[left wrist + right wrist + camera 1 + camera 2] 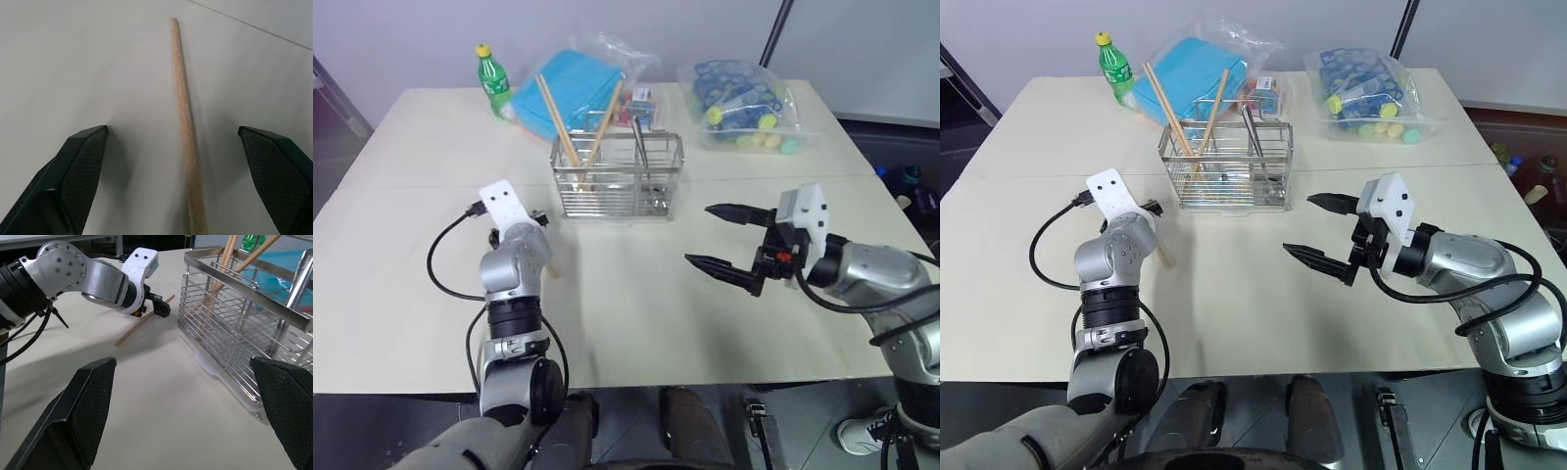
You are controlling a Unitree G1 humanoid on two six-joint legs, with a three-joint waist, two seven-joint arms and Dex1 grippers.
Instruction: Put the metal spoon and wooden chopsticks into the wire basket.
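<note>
The wire basket (617,181) stands at the table's middle back. Two wooden chopsticks (558,113) lean out of its left part. The metal spoon (641,147) stands handle-up in its right part, with its bowl showing through the wires. A third chopstick (183,112) lies flat on the table left of the basket. My left gripper (172,129) is open and low over it, with one finger on each side and neither touching the stick. My right gripper (698,233) hangs open and empty above the table, in front of the basket and to its right.
Behind the basket lie a green bottle (492,78), a clear bag with blue contents (573,88) and a clear bag of coloured items (744,108). The pale table (626,323) stretches bare toward its front edge.
</note>
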